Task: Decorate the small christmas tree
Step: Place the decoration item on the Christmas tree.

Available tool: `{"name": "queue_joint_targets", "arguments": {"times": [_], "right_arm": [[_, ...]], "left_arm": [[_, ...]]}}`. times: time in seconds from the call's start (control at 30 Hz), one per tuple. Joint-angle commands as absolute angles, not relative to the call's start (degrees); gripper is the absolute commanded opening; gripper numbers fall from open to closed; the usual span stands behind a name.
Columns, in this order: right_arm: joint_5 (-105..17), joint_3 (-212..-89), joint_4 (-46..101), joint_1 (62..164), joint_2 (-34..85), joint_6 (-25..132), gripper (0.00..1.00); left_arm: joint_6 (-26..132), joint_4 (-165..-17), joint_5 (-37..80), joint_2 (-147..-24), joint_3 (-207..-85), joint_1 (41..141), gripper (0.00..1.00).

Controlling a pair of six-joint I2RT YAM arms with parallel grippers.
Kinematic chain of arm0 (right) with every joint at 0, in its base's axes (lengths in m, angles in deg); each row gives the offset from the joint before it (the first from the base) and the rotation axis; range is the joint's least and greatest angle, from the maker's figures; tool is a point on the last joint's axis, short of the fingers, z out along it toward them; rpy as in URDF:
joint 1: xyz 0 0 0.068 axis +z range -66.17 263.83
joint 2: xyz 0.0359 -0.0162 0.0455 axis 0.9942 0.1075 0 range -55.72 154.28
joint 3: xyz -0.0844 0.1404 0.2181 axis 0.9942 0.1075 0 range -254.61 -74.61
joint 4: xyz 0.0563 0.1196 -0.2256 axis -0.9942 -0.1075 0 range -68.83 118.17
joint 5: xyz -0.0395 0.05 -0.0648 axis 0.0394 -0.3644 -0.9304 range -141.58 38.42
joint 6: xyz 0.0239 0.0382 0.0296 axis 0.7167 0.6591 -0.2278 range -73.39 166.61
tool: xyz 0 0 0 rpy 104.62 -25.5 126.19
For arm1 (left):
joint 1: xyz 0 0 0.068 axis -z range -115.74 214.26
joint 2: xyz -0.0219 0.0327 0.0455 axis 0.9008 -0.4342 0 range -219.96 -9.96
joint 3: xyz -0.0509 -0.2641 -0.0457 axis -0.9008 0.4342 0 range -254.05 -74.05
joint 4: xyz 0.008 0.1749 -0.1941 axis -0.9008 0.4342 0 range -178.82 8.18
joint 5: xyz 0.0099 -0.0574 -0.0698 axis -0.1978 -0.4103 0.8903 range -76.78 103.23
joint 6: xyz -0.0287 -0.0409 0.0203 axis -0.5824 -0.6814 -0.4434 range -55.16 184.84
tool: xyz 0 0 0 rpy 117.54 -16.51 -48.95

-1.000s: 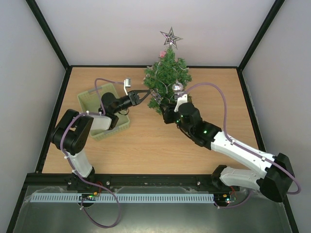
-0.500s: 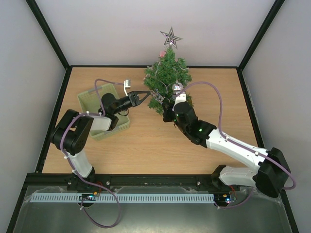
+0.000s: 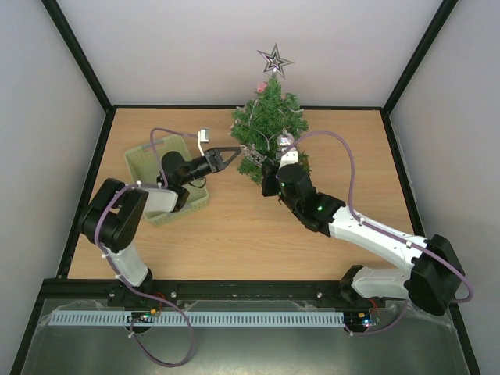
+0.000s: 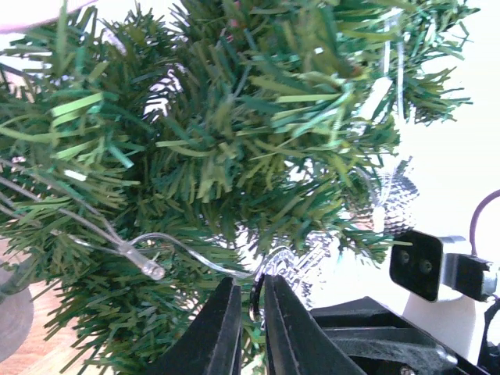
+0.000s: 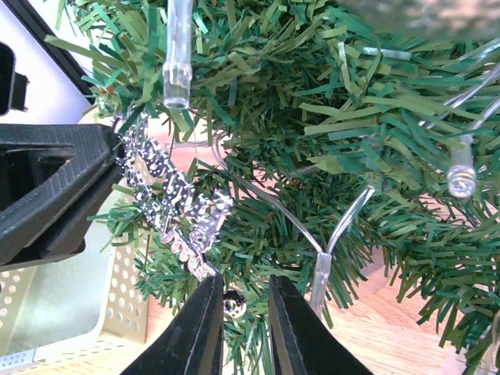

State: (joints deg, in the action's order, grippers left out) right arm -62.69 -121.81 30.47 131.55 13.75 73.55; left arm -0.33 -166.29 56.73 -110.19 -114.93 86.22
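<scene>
The small christmas tree (image 3: 269,125) stands at the back of the table with a silver star (image 3: 275,60) on top. My left gripper (image 3: 237,153) is at its left side, shut on the thin ring (image 4: 255,301) of a flat silver glitter ornament (image 3: 251,154) that hangs against the branches. In the left wrist view the left gripper (image 4: 251,280) pinches that ring. My right gripper (image 3: 266,166) is low at the tree's front. In the right wrist view its jaws (image 5: 244,280) stand narrowly apart around the ornament's (image 5: 168,195) end bead (image 5: 234,303), which touches only the left finger.
A pale green basket (image 3: 144,150) sits left of the tree, under the left arm. A clear light string with bulbs (image 5: 176,70) winds through the branches. A silver ball (image 3: 286,141) hangs on the tree's right front. Black frame posts edge the table.
The right gripper has pushed in closer to the tree's lower front and its jaws have narrowed around the ornament's lower end. The left gripper has held almost still with the ornament.
</scene>
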Motion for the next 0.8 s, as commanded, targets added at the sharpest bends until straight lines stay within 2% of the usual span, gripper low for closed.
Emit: {"name": "queue_joint_targets", "arguments": {"times": [0.0, 0.37, 0.77], "right_arm": [[-63.82, -123.27, 32.32, 131.29, 13.8, 72.8, 0.15], [-63.73, -123.33, 32.41, 131.29, 12.78, 72.65, 0.19], [-64.32, -122.89, 31.34, 131.3, 11.59, 72.62, 0.3]], "left_arm": [[1.73, -174.91, 57.43, -106.89, -114.18, 86.16, 0.13], [2.67, -173.37, 57.43, -106.03, -114.21, 86.16, 0.22], [6.24, -168.21, 57.09, -104.41, -114.26, 86.15, 0.29]]}}
